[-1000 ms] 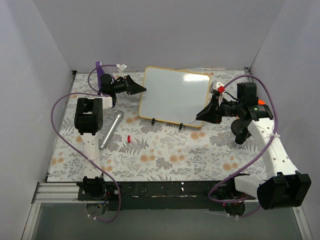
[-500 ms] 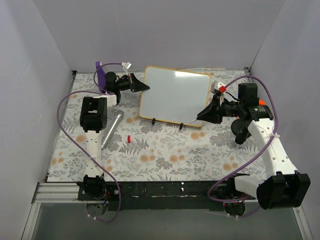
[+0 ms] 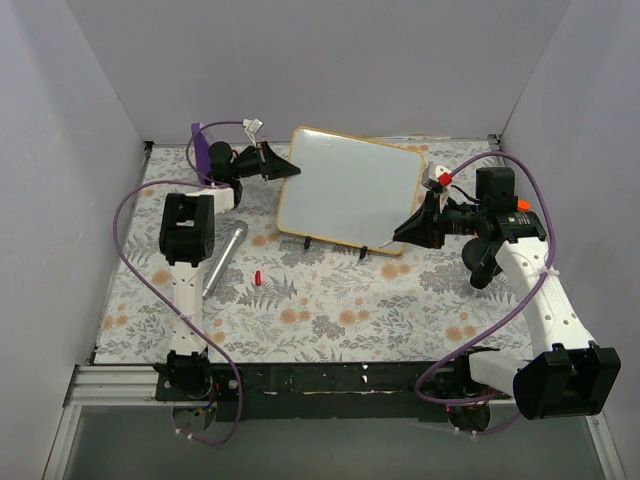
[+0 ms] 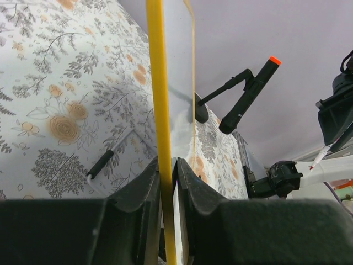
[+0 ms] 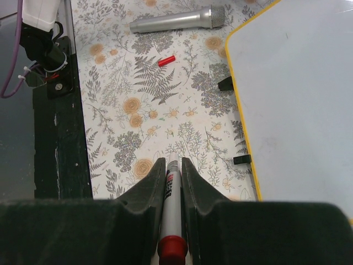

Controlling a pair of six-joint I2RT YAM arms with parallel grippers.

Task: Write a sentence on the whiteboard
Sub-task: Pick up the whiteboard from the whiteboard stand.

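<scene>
The whiteboard [image 3: 350,190], white with a thin yellow frame, rests at the back middle of the floral table, and no sentence shows on its face. My left gripper [image 3: 290,168] is shut on its left edge. In the left wrist view the yellow frame [image 4: 160,110] runs up between the two closed fingers of that gripper [image 4: 167,165]. My right gripper [image 3: 402,230] is shut on a red-capped marker [image 5: 172,193]. The marker's tip points at the table just off the board's lower right corner [image 5: 298,83]; it touches nothing.
A silver microphone [image 3: 222,258] lies left of the board, with a small red cap [image 3: 257,277] beside it. Both also show in the right wrist view, the microphone [image 5: 176,21] above the cap [image 5: 166,60]. Two black feet [image 3: 307,241] stick out under the board's near edge. White walls enclose the table.
My left gripper has moved in to the board's left edge and closed on it, and the board has shifted slightly. The right arm and the marker have stayed put.
</scene>
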